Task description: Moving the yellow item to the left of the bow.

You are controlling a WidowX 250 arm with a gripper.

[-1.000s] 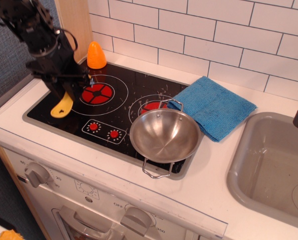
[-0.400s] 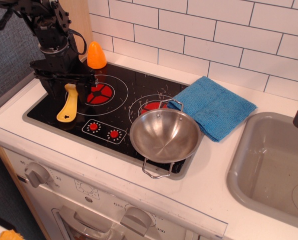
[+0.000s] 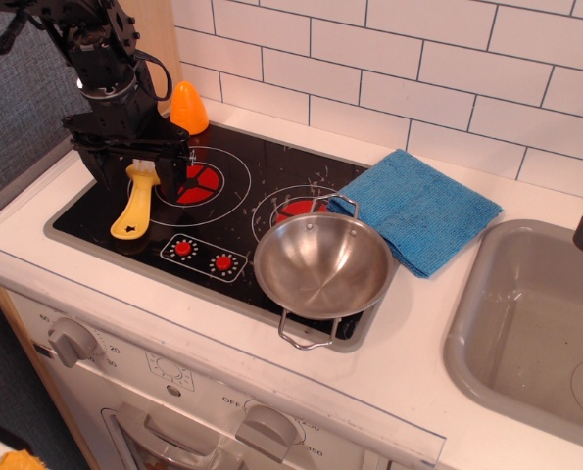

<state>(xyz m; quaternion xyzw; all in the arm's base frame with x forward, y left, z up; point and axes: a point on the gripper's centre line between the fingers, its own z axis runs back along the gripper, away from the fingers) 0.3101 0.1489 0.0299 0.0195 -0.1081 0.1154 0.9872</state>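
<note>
steel bowl [image 3: 322, 264] sits well off to the gripper's right, w/ blue cloth [image 3: 423, 208] past it. yellow brush [image 3: 134, 203] lies flat on the stovetop [image 3: 227, 211] just under/in front of the gripper [image 3: 134, 157], handle pointing toward the front edge, already left of the bowl. a sec ago it hung tilted in the grip; now it's down, fingers spread wide, let go, not lifted yet. placement looks done imo, retreat next. orange cone [image 3: 187, 108] is close behind gripper.

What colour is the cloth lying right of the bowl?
Blue: the cloth is plain blue, seen clearly in the only camera view, beside the steel bowl.
</note>
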